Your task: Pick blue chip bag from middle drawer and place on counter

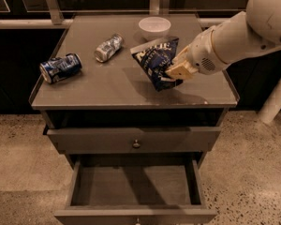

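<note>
The blue chip bag [155, 61], dark navy foil with white lettering, hangs just above the counter [117, 86] at its right middle. My gripper [176, 71] reaches in from the right on a white arm and is shut on the bag's right side. The bag's lower tip is close to the counter top; I cannot tell if it touches. The middle drawer [136, 185] stands pulled out below, its flat floor bare.
A blue-and-white can [61, 67] lies on its side at the counter's left. A silvery can [108, 47] lies at the back middle. A white bowl [154, 28] stands at the back, just behind the bag. A closed drawer front with a knob [136, 144] sits above the open drawer.
</note>
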{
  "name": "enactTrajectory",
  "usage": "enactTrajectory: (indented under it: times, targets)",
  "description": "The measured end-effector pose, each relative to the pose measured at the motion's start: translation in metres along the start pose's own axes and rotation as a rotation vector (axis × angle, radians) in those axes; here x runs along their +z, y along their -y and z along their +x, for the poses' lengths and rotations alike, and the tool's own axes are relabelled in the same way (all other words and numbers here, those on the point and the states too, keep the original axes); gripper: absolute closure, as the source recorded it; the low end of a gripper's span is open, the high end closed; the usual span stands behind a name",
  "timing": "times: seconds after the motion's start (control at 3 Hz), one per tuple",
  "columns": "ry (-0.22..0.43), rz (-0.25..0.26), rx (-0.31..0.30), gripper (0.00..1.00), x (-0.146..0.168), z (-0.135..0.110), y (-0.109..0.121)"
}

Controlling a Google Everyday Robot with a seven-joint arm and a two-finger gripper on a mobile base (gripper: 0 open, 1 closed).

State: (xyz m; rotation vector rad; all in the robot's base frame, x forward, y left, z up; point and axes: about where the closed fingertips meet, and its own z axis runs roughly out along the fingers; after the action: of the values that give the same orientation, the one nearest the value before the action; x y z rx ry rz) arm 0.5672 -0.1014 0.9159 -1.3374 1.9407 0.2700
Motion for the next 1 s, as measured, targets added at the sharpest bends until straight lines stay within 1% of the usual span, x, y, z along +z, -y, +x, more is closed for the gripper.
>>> enactTrajectory:
  times: [0.33, 0.67, 1.0]
  targets:
    - [-0.011, -0.021, 0.015, 1.0, 0.0198, 0.0077, 0.0081]
    - [-0.011, -0.023, 0.015, 0.81, 0.021, 0.0079, 0.0081]
    - [-0.011, -0.023, 0.015, 0.58, 0.021, 0.0079, 0.0081]
